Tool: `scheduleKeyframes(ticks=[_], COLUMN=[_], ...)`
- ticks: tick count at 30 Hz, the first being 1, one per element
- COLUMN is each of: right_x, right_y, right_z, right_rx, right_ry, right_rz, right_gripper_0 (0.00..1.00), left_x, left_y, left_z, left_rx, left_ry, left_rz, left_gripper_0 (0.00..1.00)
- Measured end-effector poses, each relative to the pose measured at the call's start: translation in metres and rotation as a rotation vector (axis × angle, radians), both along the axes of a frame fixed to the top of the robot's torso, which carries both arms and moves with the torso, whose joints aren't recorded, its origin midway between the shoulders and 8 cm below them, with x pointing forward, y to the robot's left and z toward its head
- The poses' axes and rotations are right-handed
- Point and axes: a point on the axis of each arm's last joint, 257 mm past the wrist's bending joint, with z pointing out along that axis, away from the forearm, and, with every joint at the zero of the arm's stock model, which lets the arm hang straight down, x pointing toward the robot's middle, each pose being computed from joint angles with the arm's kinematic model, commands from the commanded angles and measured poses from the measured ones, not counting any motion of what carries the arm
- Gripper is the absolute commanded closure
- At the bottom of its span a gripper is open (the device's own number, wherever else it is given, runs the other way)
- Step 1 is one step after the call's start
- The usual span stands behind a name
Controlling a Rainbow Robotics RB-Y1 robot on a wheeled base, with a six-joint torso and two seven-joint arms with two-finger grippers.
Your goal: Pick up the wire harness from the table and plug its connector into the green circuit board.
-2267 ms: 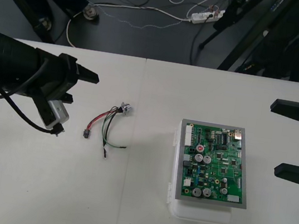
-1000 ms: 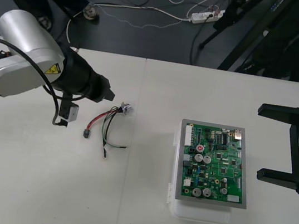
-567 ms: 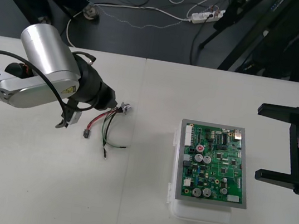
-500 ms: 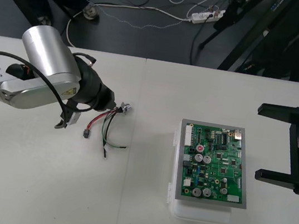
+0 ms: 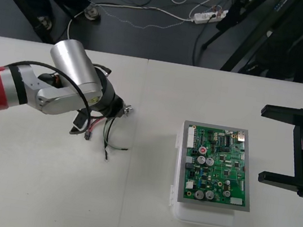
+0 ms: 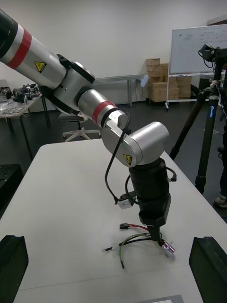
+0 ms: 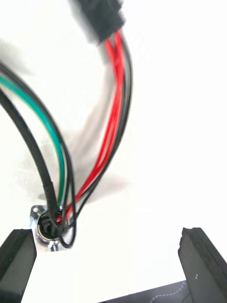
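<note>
we note the left gripper (image 5: 115, 112) has just lowered over the wire harness (image 5: 108, 130), fingers apart and straddling its socket (image 7: 47, 225), nothing clamped. the plug (image 5: 87, 136) lies just beyond them on the table (image 5: 26, 186). grasp looks imminent. right gripper (image 5: 261, 143) waits, fingers apart, near the green circuit board (image 5: 219, 166).

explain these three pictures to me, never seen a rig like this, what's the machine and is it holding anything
This is a two-armed robot at a table. One picture looks down from above; the other two come from cameras on its wrists. The left gripper, on the silver arm, hovers low over a small wire harness lying on the table. Its black fingers are open, with the round metal socket between them. Nothing is held yet. The right gripper stands open at its own side, near the green circuit board on its white base.
</note>
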Motion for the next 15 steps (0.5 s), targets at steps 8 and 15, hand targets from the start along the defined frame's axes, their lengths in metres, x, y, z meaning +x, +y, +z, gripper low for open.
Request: scheduleKeyframes(ticks=[8, 15], right_x=[0.002, 0.002], right_y=[0.000, 0.000], right_z=[-0.002, -0.002], right_rx=[-0.009, -0.009], right_ry=[0.001, 0.001], right_rz=[-0.007, -0.007], right_gripper_0=[0.00, 0.00], left_x=[0.015, 0.020], left_y=[-0.025, -0.044], left_z=[-0.007, -0.006], left_rx=[0.004, -0.008], left_ry=[-0.021, -0.025], left_rz=[-0.019, -0.024], left_gripper_0=[0.12, 0.12])
